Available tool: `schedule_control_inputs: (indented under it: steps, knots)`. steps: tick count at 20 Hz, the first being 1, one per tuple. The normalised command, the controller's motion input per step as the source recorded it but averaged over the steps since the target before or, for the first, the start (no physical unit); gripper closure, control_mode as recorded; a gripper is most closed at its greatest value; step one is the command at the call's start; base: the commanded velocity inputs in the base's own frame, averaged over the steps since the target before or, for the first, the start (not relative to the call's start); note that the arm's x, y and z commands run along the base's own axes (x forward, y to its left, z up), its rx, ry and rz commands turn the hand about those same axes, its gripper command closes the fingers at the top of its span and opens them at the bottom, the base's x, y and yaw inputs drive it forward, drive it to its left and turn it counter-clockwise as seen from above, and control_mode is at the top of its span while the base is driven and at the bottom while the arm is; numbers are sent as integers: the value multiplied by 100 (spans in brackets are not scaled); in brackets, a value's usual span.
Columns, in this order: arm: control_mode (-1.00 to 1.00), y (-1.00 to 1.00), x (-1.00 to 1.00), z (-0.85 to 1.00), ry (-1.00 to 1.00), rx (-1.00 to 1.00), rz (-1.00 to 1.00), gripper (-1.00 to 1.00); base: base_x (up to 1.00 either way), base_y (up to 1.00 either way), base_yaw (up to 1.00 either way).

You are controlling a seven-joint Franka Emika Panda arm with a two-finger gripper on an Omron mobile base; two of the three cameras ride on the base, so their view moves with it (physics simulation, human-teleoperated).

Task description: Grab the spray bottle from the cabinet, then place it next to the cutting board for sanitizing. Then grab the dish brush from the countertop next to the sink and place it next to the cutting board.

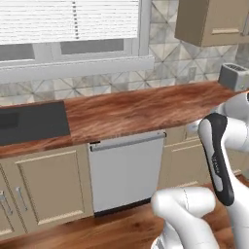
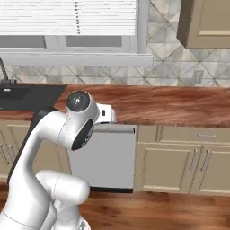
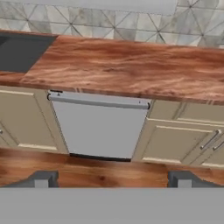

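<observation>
One toaster (image 1: pixel 233 76) on countertop (image 1: pixel 136 109)

A home kitchen, rendered rather than photographed; a long reddish-brown wood-grain counter (image 1: pixel 136 109) runs along the wall on beige panelled base cabinets (image 2: pixel 179 166) with slim grey bar handles; a plain grey dishwasher front (image 1: pixel 127 170) with a horizontal bar handle sits under it between the cabinets; a dark rectangular sink basin (image 1: pixel 31 122) is sunk into the counter, with a thin dark tap (image 2: pixel 3 72) rising beside it; the wall behind carries grey geometric tiles (image 3: pixel 131 26) and a wide window with white slatted blinds (image 1: pixel 73 19); a beige wall cabinet (image 1: pixel 214 22) hangs above, a silver toaster (image 1: pixel 233 75) stands on the counter, and the floor is reddish wood planks (image 3: pixel 100 173)
</observation>
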Motion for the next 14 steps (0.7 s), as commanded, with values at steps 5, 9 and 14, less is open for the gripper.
schedule_control_inputs:
  steps: [5,9,14]
  knots:
    - [100,0,0,0,0,0,0,-100,-8,100,33]
    - [100,0,0,0,0,0,0,-100,-7,100,25]
    - [100,0,0,0,0,0,0,-100,-14,100,31]
